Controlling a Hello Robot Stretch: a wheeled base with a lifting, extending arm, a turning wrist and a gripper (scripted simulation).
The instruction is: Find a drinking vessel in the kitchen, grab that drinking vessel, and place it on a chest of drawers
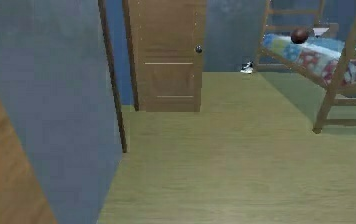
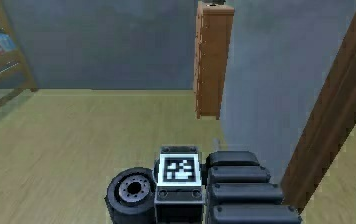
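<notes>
Pale wood floor w/ a bunk bed, far right.

Fwd view: light wood-plank floor (image 1: 236, 150) runs to the far wall. A wooden bunk bed (image 1: 321, 62) stands on it at upper right, lower mattress in patterned bedding. A dark reddish round obj (image 1: 299, 35) lies on that mattress. A small black-and-white item (image 1: 247, 68), poss. a shoe, sits on the floor just beside the bed's end, near the wall.

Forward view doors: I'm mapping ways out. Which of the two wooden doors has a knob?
The panelled door in the middle, with a dark knob on its right edge. The wooden door at the lower left corner is plain, bare wood.
</notes>
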